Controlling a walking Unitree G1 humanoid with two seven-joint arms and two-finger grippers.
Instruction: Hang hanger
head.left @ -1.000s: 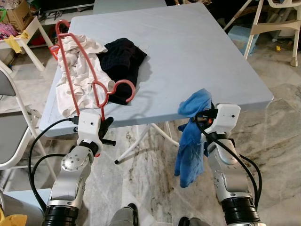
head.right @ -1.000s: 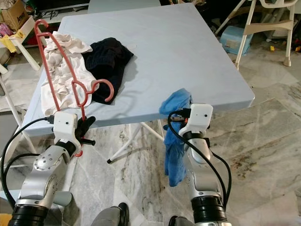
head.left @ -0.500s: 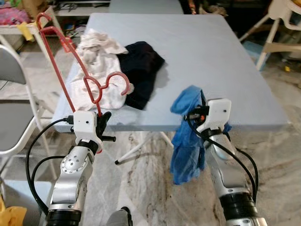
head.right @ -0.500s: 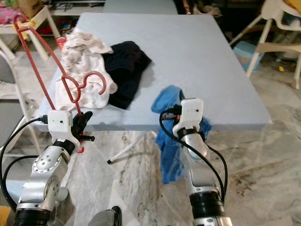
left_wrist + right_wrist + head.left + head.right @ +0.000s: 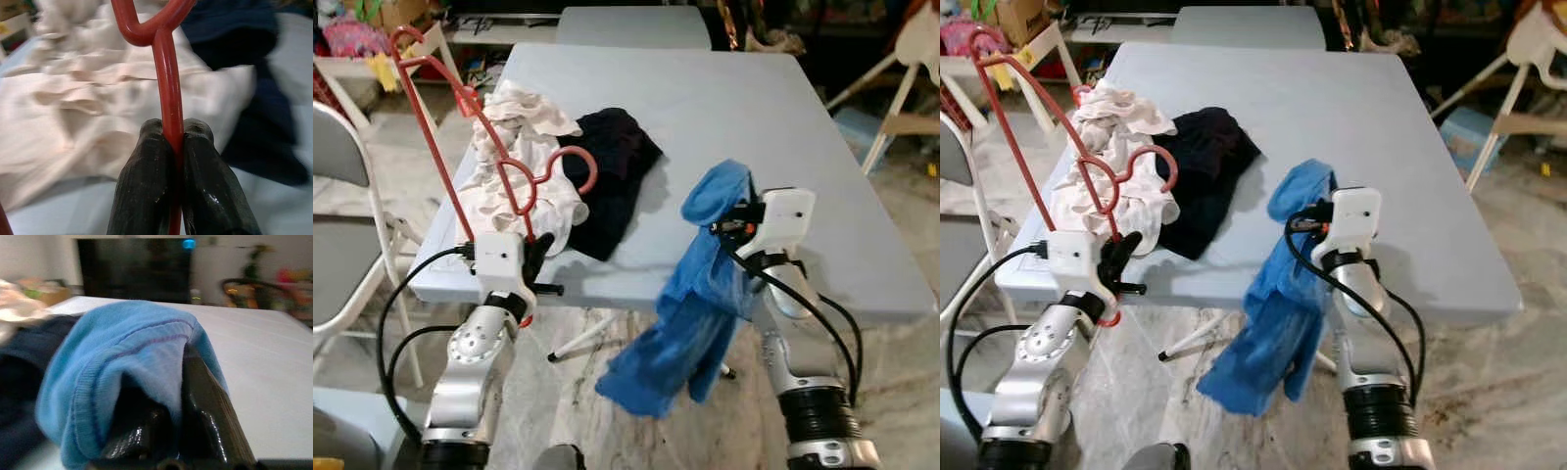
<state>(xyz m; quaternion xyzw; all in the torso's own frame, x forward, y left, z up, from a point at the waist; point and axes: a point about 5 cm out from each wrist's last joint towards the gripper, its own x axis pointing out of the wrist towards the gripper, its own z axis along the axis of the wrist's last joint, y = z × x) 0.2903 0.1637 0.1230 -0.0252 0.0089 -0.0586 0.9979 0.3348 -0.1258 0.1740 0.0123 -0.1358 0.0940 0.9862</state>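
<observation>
Hanger [image 5: 494, 166], red, stands up at about 11 o'clock from the left gripper [image 5: 171, 147], near the table's [image 5: 773, 117] left front corner. Its hook curls over the white cloth [image 5: 524, 162] and its long frame rises toward the far left, above the folding chair [image 5: 342, 186] at 9 o'clock. In the left wrist view the two black fingers [image 5: 142, 186] are pressed tight on the hanger's stem, with no gap left between them and the rod.

On the table, the white cloth lies crumpled at the left edge, touching a dark garment [image 5: 612, 166] just to its right at about 12 o'clock from the left gripper. The rest of the pale blue tabletop runs off to the right.

At 3 o'clock from the hanger, the right gripper [image 5: 176, 416] is raised over the table's front edge and has a blue cloth [image 5: 690, 304] draped over it. In the right wrist view the cloth's folded hem sits pinched between the closed fingers [image 5: 205, 401]; the rest hangs down in front of the table toward the marble floor [image 5: 891, 372]. A white chair [image 5: 911, 88] stands beyond the table at 2 o'clock.
</observation>
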